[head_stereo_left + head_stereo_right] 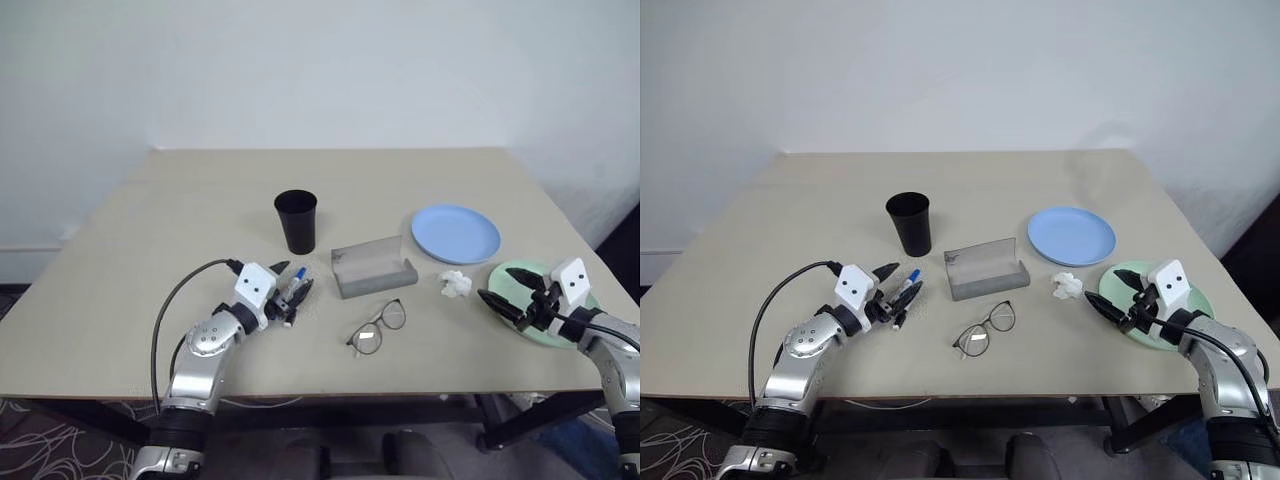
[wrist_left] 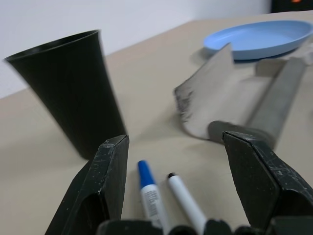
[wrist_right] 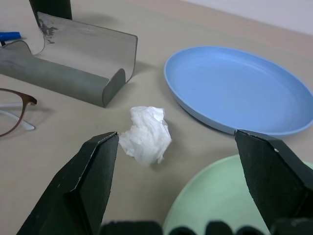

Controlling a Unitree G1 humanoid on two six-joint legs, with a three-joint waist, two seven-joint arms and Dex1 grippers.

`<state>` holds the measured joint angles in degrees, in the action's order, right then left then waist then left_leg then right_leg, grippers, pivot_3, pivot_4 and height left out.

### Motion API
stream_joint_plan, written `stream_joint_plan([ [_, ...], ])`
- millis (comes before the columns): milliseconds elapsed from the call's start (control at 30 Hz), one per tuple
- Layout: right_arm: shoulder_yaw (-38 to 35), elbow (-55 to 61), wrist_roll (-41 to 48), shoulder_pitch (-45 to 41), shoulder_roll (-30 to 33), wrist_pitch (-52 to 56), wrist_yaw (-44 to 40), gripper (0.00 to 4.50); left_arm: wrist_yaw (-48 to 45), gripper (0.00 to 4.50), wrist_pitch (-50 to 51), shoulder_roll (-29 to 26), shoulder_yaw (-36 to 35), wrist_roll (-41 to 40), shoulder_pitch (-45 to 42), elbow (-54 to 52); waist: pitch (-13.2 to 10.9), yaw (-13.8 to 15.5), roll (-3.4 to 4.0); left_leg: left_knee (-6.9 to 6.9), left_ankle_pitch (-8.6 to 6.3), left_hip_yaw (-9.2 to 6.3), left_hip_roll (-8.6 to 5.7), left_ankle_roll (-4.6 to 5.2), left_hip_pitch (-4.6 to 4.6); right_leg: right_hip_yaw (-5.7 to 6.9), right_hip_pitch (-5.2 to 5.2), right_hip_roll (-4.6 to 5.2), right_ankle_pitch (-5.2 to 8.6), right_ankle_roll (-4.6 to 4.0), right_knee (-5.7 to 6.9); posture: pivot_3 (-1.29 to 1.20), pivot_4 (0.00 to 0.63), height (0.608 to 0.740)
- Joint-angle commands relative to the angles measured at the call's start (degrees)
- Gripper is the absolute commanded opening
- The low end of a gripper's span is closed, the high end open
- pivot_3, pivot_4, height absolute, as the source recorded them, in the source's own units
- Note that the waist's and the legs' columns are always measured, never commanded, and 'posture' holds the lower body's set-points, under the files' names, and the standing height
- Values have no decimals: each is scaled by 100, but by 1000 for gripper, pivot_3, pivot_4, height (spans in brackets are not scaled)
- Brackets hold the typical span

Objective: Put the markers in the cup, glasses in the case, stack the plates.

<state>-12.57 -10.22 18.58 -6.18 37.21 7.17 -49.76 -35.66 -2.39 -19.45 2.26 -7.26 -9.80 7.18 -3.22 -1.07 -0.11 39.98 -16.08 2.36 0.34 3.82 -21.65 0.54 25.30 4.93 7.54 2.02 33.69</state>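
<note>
Near the desk's front edge, the left tool [image 1: 287, 287], wide open and holding nothing, straddles the markers [image 2: 166, 196] beside the cup [image 1: 296, 221]. Close squarely on one marker. The right tool [image 1: 1118, 298], also empty and open, hovers at the green plate [image 1: 1185, 325].

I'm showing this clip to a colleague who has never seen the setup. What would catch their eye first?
Probably the two open grippers low on the tan table: the left gripper straddling the markers just in front of the black cup, the right gripper over the mint green plate. Between them, the grey case lies open, the glasses in front of it.
</note>
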Motion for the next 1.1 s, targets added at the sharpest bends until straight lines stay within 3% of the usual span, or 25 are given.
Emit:
stream_joint_plan([
  [33,-74,294,16,-132,14,117,213,4092,-208,3186,146,-11,72,-201,-90,-333,0,-1,0,0,0,2,1,0,0,0,0,0,0,0,0,0,0,733],
  [467,122,126,-144,-737,575,1544,333,4092,-1467,3186,1096,-156,595,-891,-175,-998,-1,-4,1,0,0,9,6,1,0,1,7,-2,0,-1,0,0,0,733],
  [733,608,290,-319,-1056,935,2790,202,4092,-1452,3186,1117,27,673,-834,-389,-925,-1,-6,0,0,8,11,5,15,-1,0,7,-2,0,0,-3,0,0,733],
  [1100,1310,174,-736,-1370,979,3567,366,4092,-1452,3186,1089,166,716,-835,-449,-859,-2,-3,-2,0,10,8,3,22,-5,1,8,-3,0,0,-4,0,0,733],
])
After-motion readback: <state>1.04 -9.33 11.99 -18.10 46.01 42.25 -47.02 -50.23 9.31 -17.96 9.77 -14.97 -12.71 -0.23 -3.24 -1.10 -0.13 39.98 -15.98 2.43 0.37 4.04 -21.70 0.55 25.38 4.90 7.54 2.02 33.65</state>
